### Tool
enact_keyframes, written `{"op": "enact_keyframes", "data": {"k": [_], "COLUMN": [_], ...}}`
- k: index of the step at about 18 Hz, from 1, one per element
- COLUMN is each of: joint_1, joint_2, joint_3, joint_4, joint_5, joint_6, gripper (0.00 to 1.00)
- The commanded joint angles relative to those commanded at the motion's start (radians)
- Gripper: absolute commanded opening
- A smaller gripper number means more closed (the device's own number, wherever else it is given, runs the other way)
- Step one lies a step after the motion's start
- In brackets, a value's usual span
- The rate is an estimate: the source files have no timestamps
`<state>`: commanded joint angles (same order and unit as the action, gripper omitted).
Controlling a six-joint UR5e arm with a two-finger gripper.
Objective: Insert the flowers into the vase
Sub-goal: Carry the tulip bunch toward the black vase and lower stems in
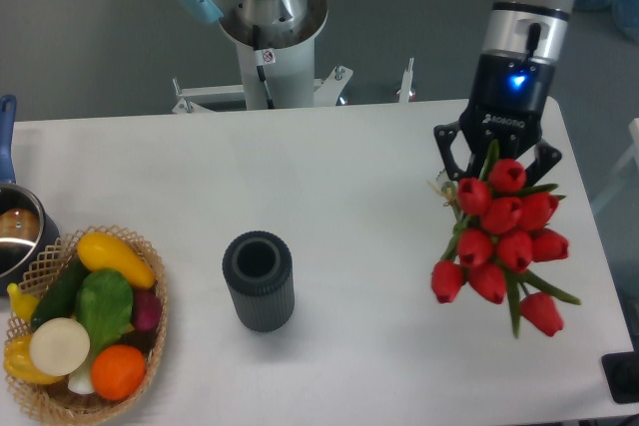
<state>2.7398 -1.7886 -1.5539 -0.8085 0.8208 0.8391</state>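
Note:
The flowers [504, 236], a bunch of red tulip buds with green stems, hang at the right of the table with the buds towards the front edge. My gripper [489, 155] is shut on the stems of the flowers, and its fingers are partly hidden behind the top buds. The bunch is lifted well off the table. The vase [259, 280], a short dark grey ribbed cylinder, stands upright with its round mouth open, left of the flowers near the table's middle front. It is well apart from the gripper.
A wicker basket [150, 366] with colourful vegetables sits at the front left. A metal pot [18, 231] with a blue handle stands at the left edge. The arm's base [270, 37] is mounted behind the table. The table's right edge lies close to the flowers.

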Motion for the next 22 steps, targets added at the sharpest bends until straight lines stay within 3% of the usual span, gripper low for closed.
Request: {"op": "enact_keyframes", "data": {"k": [10,18,22], "joint_1": [-0.083,-0.097,-0.101], "joint_2": [-0.015,-0.031,-0.025], "joint_3": [-0.021,-0.064,-0.106], "joint_4": [0.006,0.006,0.006], "joint_5": [-0.232,-0.475,-0.535], "joint_6": [0.086,0.210,0.270], "gripper": [0.28,0.28,0.27]}}
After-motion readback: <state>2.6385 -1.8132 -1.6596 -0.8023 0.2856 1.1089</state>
